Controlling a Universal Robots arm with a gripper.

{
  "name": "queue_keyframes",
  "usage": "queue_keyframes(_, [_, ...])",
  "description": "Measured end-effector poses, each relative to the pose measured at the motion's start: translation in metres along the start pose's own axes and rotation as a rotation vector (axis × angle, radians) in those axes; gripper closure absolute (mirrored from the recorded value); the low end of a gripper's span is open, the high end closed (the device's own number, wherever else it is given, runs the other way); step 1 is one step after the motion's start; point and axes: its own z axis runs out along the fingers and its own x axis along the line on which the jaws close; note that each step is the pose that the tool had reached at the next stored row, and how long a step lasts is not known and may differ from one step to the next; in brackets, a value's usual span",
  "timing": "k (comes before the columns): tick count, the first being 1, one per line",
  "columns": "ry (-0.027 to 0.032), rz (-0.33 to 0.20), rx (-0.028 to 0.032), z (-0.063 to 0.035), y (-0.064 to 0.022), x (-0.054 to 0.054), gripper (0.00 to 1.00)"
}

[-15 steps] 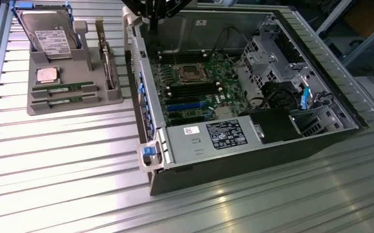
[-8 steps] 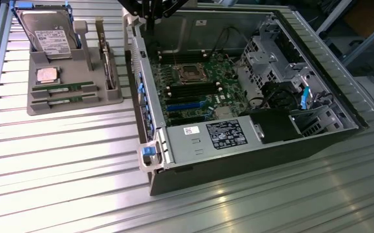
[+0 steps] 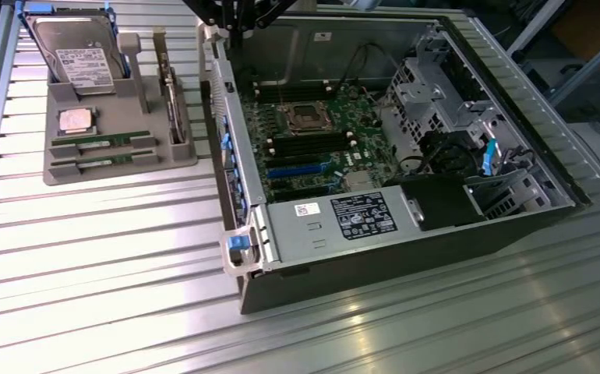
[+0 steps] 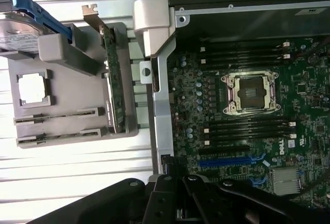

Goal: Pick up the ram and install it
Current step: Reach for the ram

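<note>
While the ram [image 3: 100,142] lay in the grey tray [image 3: 167,158] beside the open computer case [image 3: 404,253], the gripper [image 3: 235,17] hung over the case's wall, jaws pressed together.

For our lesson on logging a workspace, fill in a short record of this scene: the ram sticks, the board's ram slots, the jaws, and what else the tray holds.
ram: two sticks lying in the tray, neither picked up
ram slots: empty
CPU socket: empty
jaws: shut, above the case wall nearest the tray
also in tray: hard drive, CPU, card standing on edge
</note>
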Motion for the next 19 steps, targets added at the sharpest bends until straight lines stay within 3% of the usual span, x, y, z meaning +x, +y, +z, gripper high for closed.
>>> queue_keyframes(10, [0.0001, 0.000, 0.0002, -0.0004, -0.0009, 0.012, 0.89])
queue_keyframes(19, [0.0000, 0.000, 0.0001, -0.0008, -0.0022, 0.030, 0.89])
